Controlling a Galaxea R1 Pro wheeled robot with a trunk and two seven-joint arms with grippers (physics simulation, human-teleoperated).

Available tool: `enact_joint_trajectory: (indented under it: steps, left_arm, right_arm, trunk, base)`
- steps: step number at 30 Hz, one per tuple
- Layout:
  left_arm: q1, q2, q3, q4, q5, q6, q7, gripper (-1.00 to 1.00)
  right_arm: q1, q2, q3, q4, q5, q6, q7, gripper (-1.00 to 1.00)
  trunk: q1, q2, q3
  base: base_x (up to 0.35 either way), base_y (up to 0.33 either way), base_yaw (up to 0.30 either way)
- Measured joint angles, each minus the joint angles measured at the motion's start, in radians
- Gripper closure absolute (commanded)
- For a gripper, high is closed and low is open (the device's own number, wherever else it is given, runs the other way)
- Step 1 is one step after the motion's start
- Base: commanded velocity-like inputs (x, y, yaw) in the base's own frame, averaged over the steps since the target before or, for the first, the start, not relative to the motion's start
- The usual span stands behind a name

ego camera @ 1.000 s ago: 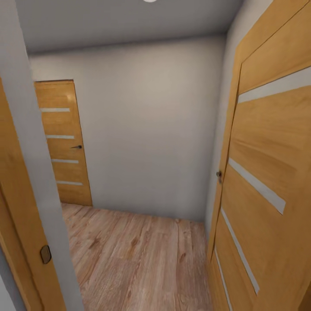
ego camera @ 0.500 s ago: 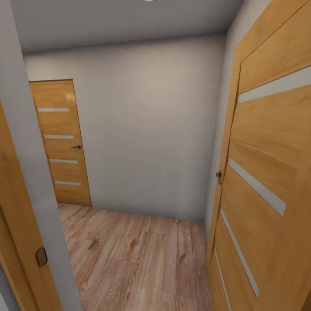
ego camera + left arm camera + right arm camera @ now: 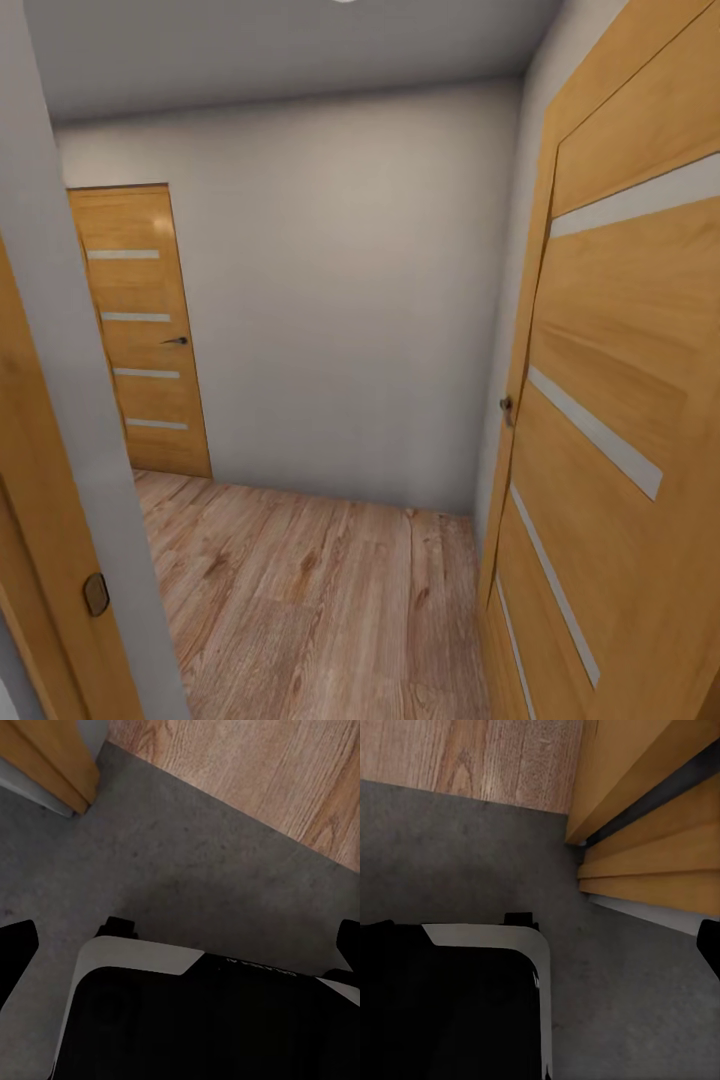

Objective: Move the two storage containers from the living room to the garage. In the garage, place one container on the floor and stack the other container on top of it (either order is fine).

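A pale grey wall [image 3: 340,300] closes the far end of a small hallway in the head view, under a grey ceiling [image 3: 300,50]. Two wooden doors show there, each with pale horizontal strips where its face can be seen. The right door [image 3: 620,400] is close beside the camera and runs out of frame. A wooden door [image 3: 40,560] frame is near on the left, beside a grey wall edge [image 3: 90,420]. The far door [image 3: 140,330] stands shut in the back wall. Light wood planks [image 3: 300,600] cover the hallway ground.

In the wrist views the grey concrete floor [image 3: 187,862] lies under the robot and meets the planks along a straight line just ahead. The black base [image 3: 187,1020], with its light grey rim, stands on the concrete. Both wrists point downward at the floor beside the base, the left near a door frame corner [image 3: 52,765] and the right near the foot of a slatted door [image 3: 660,832].

The left fingers [image 3: 16,945] are spread wide, one dark tip at each side edge, pinching nothing; the base and floor show between them. Of the right fingers [image 3: 711,945] one tip is clear at the edge; the other blends into the black base, so I cannot tell their spread.

Smallest are a lever handle [image 3: 178,341] on the far door, a knob [image 3: 507,405] on the right door and a latch plate [image 3: 96,593] on the left frame.
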Motion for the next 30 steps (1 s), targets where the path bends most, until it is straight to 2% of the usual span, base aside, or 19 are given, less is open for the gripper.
enact_joint_trajectory:
  steps: [11,22,30]
  left_arm:
    - [0.000,-0.001,0.000,0.000,0.000,0.000,0.000,-1.00]
    - [0.000,-0.001,0.000,0.000,0.000,0.000,0.000,-1.00]
    - [0.000,-0.002,0.000,0.000,0.000,0.000,0.000,-1.00]
  right_arm:
    - [0.000,0.001,0.000,0.000,0.000,0.000,0.001,-1.00]
    - [0.000,0.002,-0.001,0.000,0.000,0.001,0.001,-1.00]
    - [0.000,0.002,-0.001,0.000,0.000,0.003,0.002,-1.00]
  trunk:
    - [0.000,0.000,0.000]
    - [0.000,0.000,0.000]
    - [0.000,0.000,0.000]
  base:
    - [0.000,0.000,-0.167]
    - [0.162,0.135,-0.014]
    - [0.023,0.020,0.000]
